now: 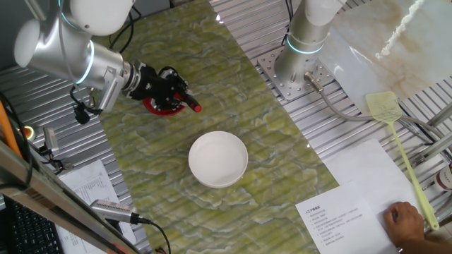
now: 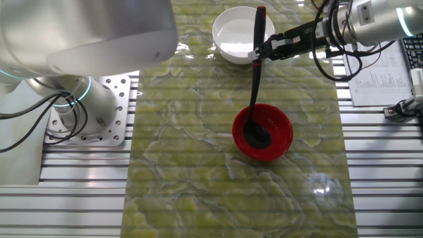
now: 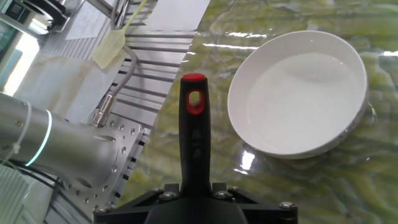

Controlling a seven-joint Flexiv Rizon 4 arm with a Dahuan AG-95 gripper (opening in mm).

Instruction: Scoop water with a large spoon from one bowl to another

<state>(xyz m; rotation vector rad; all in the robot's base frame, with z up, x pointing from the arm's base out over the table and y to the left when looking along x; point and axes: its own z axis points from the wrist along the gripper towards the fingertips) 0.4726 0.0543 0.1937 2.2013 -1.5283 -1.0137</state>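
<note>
Clearly the gripper (image 2: 267, 49) is clamped on the upper handle of the black ladle (image 2: 256, 92), fingers closed against it well below the red tip, so the long handle hangs almost upright and the round head sits down inside the red bowl (image 2: 281, 125); holding it high leaves the hand clear of the bowl's rim while the head dips low. I judge this to be the filling step, with the head at the bottom of the bowl, though the water there is too clear to make out in these views. The white bowl (image 2: 231, 33) stands near, on the same green marbled mat (image 2: 185, 132), close enough that a loaded head need only travel a short way. From the hand view the white bowl (image 3: 298, 93) looks to hold a shallow layer of liquid. A yellow-green fly swatter (image 1: 395, 141) lies well apart on the metal surface, with a person's hand (image 1: 406, 224) resting near its handle end, out of the arm's working zone
</note>
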